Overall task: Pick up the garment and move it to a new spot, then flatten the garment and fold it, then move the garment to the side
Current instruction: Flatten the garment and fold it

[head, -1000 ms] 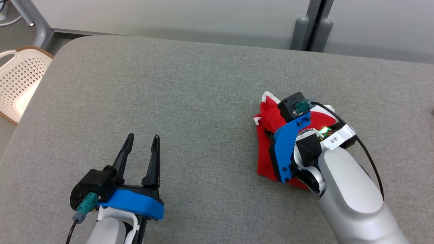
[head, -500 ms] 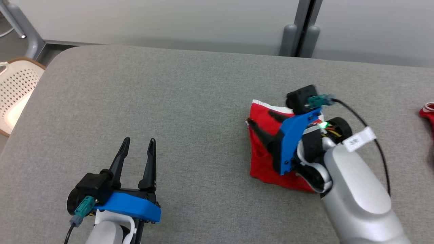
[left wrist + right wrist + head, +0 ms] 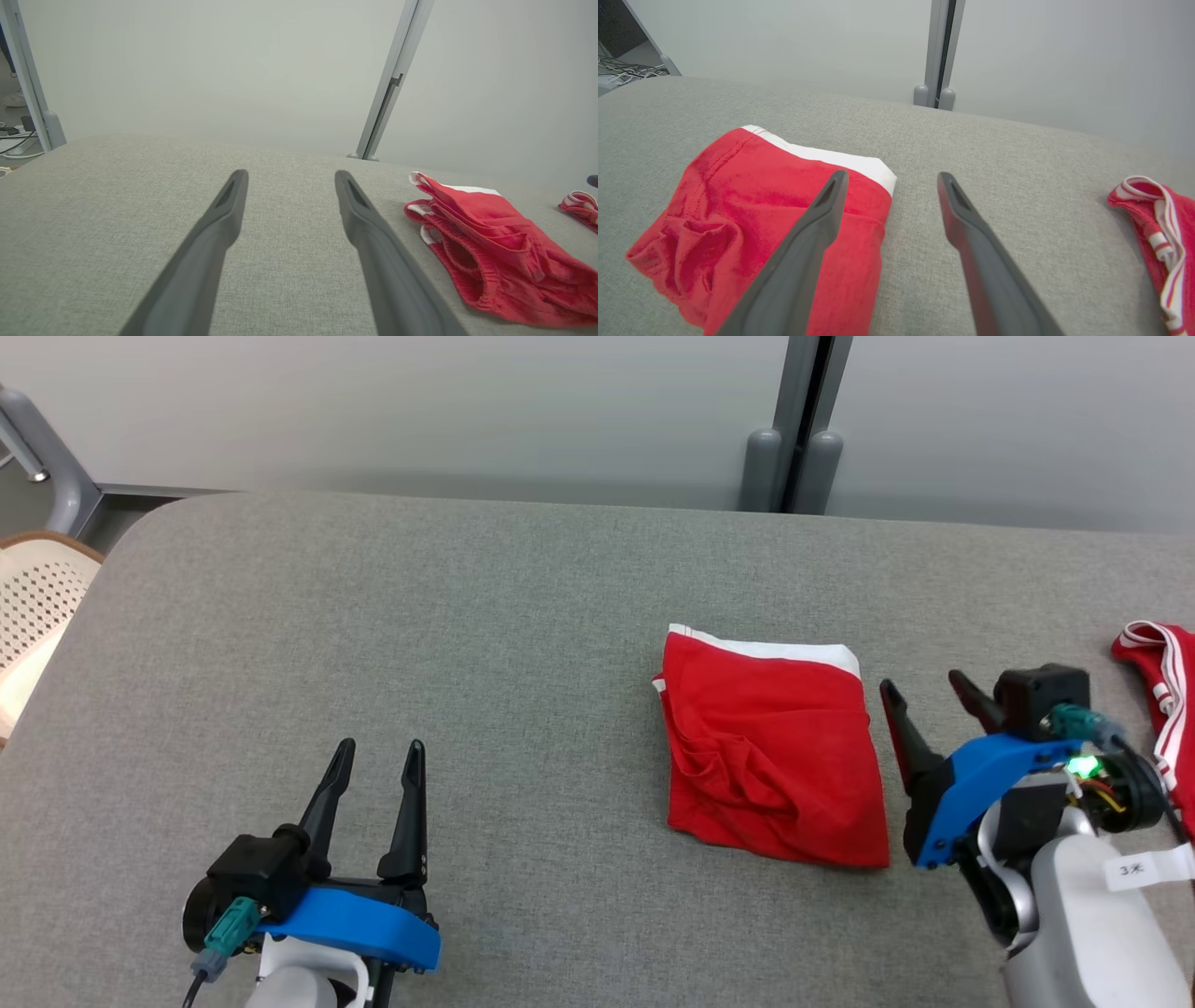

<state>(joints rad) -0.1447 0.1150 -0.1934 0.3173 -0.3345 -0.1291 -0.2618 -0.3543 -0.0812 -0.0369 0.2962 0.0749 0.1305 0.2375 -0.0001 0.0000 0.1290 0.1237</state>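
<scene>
- Two red garments lie on the grey tabletop (image 3: 373, 616).
- The folded garment (image 3: 770, 765) lies flat in the right half of the tabletop, about midway between the near and far edges. Its white waistband faces the far edge, and creases gather at its near-left corner.
- The second garment (image 3: 1158, 681), red with white stripes, lies bunched at the right edge, well apart from the folded one.
- There are two grippers, each with two dark fingers, and neither holds anything.
- The left gripper (image 3: 382, 747) sits by the near edge in the left half of the tabletop. Its fingers point toward the far edge and are spread apart, over bare cloth and well apart from both garments.
- The right gripper (image 3: 920, 681) is between the two garments, just beside the right side of the folded garment and not touching it. Its fingers are spread wide and point toward the far edge, leaning a little left. The pale forearm rises from the near-right corner.
- One perforated basket (image 3: 37, 607) stands off the left edge.
- One grey post (image 3: 794, 467) stands behind the far edge.
</scene>
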